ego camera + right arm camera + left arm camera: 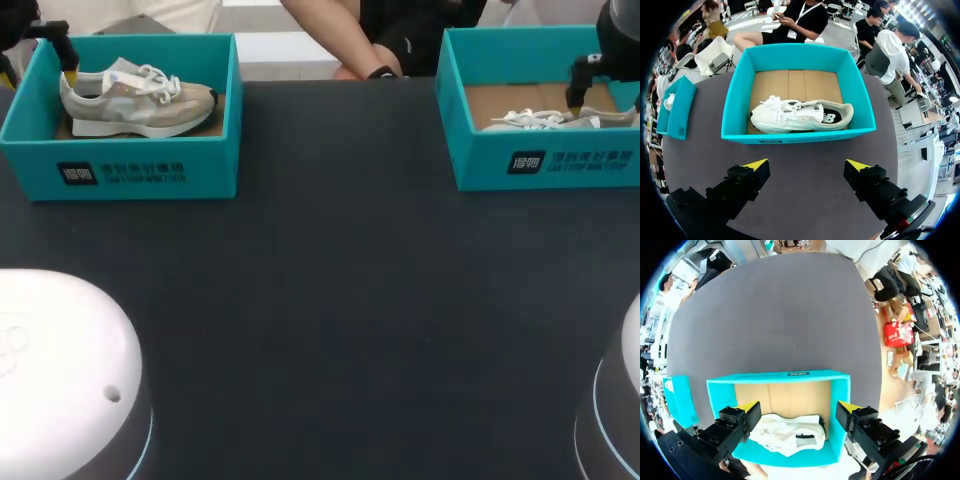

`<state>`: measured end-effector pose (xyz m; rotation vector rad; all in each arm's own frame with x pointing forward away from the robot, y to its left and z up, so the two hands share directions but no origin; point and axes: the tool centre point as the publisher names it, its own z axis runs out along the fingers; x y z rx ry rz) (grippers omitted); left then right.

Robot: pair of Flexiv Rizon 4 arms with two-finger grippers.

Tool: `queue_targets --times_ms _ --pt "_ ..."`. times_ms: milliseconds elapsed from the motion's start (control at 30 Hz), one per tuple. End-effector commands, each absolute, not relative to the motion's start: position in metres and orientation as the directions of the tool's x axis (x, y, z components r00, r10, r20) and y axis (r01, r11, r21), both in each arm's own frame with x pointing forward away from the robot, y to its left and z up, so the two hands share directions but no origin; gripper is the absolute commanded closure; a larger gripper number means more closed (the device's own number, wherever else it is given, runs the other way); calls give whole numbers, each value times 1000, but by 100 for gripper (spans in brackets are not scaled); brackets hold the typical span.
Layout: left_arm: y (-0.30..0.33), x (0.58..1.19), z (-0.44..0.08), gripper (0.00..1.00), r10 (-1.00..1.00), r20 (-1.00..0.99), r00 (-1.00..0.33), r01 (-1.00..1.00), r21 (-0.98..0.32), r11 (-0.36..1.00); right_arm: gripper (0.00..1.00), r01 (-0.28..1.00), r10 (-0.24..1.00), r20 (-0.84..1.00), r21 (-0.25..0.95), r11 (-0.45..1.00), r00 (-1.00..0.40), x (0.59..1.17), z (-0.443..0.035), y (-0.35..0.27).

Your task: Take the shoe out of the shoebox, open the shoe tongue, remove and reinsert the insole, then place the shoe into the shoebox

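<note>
Beige and grey lace-up sneaker (135, 97) at the start of extraction, standing on its sole in the far-left open teal cardboard shoebox (120, 165), heel against the left wall and toe to the right. The left gripper (799, 410) hangs over the heel end with its yellow-tipped fingers spread wide. The shoe lies below and between them, and no contact is visible. The right gripper (807, 165) is likewise spread and holds nothing. It is poised at the far-right teal cardboard shoebox (795, 135), in which a white lace-up sneaker (800, 116) stands on its sole, toe to the left, on the brown liner. Both boxes sit at the far edge of the dark table (330, 300), well apart, with bare surface on the near side.

Neither shoe has left its box, so the whole task appears to lie ahead.

Hazards, as judged from this arrangement:
- The heel sits tight to the left box wall, so a descending finger may land on the rim and crush or shove the light cardboard.
- A grip at the heel alone may let the toe swing down and drag the box along.
- The white shoe, standing upright, offers loose laces that a closing pair of fingers might pinch instead of the upper.
</note>
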<state>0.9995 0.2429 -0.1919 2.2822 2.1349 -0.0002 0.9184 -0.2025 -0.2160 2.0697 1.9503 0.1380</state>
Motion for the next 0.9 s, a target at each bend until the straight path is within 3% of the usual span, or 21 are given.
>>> queue_targets --times_ms 33,367,400,900 --pt "241 1010 -188 0 995 14 95 995 -40 -95 0 960 988 -130 278 -39 78 918 -216 -202" --pt "241 1010 -188 0 995 14 95 995 -40 -95 0 960 988 -130 278 -39 78 918 -216 -202" --pt "240 1013 -193 0 987 46 153 988 -45 -151 0 960 988 -130 278 -39 78 918 -216 -202" --pt "284 1112 -215 0 991 87 101 992 73 -108 0 960 988 -130 278 -39 78 918 -216 -202"
